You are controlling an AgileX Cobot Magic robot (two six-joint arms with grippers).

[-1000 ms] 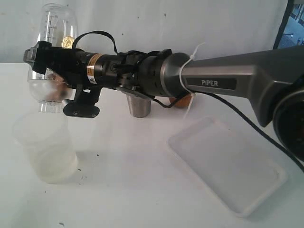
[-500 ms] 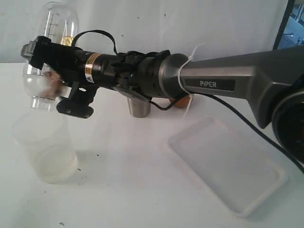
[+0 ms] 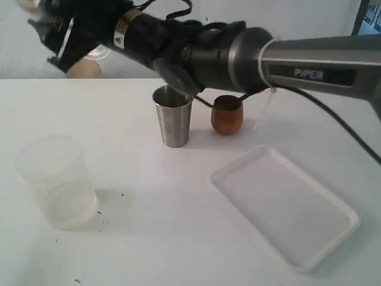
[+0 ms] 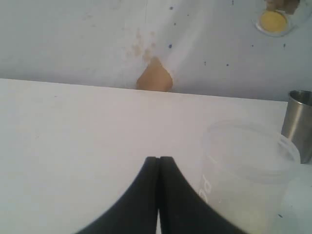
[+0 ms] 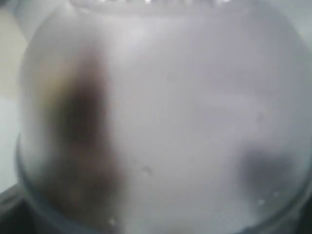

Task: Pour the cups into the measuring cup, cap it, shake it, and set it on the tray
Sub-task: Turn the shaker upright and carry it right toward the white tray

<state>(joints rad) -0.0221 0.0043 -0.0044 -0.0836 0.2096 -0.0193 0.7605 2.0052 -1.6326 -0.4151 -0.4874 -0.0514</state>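
Observation:
My right gripper is raised high at the far left, near the top edge of the exterior view. It is shut on the clear measuring cup, which fills the right wrist view as a blur with a brown smear inside. Only a clear rounded bit of it shows below the gripper from outside, and I cannot make out the cap. The steel tumbler and the wooden cup stand upright side by side on the table. The white tray lies at the right front. My left gripper is shut on nothing, low over the table.
A wide frosted plastic cup stands at the left front, close beside my left gripper's fingers, where it is the frosted cup. The steel tumbler stands behind it. The right arm spans the view above the cups.
My right arm has swung up with the measuring cup, carrying it almost out of the exterior view. The tumbler and wooden cup, partly hidden behind the arm before, now show more.

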